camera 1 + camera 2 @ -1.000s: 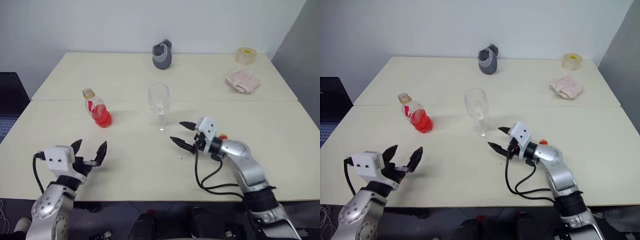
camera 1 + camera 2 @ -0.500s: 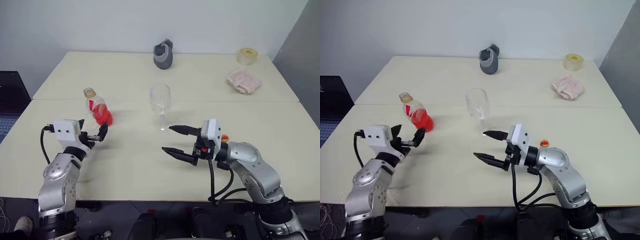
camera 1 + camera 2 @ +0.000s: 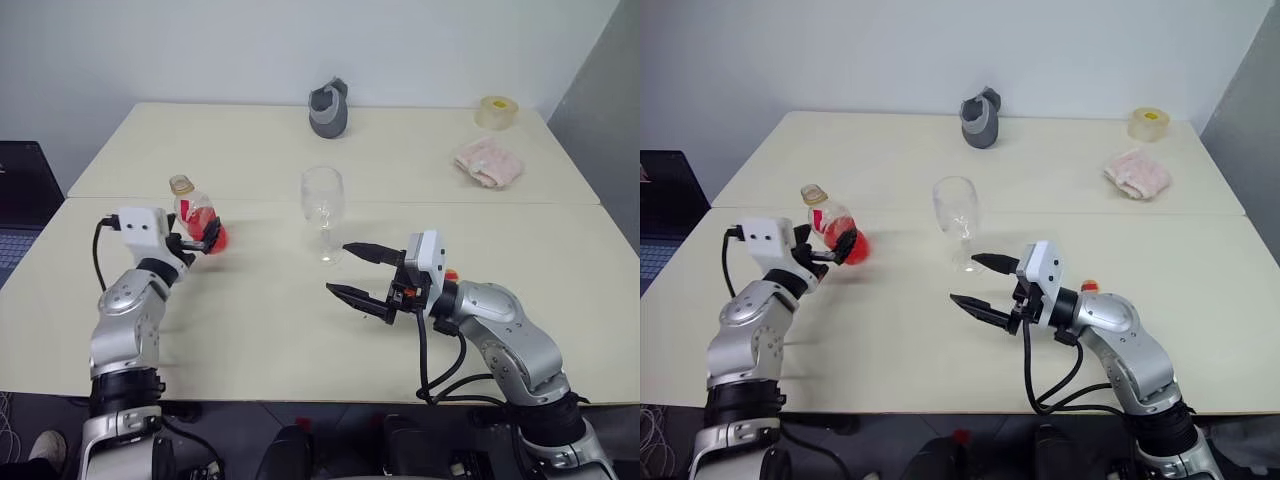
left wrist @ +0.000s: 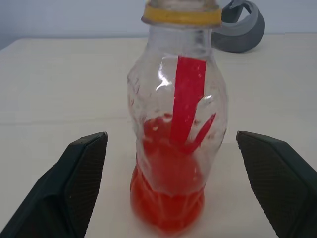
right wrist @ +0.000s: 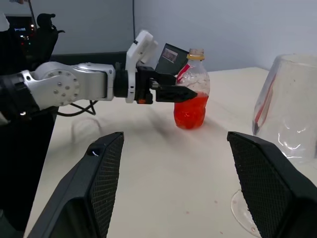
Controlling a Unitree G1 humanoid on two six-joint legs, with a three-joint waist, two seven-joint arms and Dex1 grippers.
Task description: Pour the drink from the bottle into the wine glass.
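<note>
The bottle [image 3: 196, 222] stands upright on the left part of the table, clear, with a red label strip, a yellow neck ring and red-orange drink [image 4: 167, 196] filling its lower part. My left gripper [image 4: 172, 136] is open, one finger on each side of the bottle's middle, with a gap on both sides. The empty wine glass [image 3: 322, 205] stands upright mid-table. My right gripper [image 3: 340, 268] is open and empty, held above the table in front of the glass's foot and pointing left toward the bottle [image 5: 192, 99].
A grey jug-like object [image 3: 327, 108] stands at the table's far edge. A tape roll [image 3: 493, 111] and a pink cloth [image 3: 486, 162] lie at the far right. A small orange thing [image 3: 447, 273] lies behind my right wrist. A seam [image 3: 520, 202] runs across the tabletop.
My left gripper has moved forward from the table's near edge up to the bottle and now flanks it. My right gripper has lifted slightly and stayed open.
</note>
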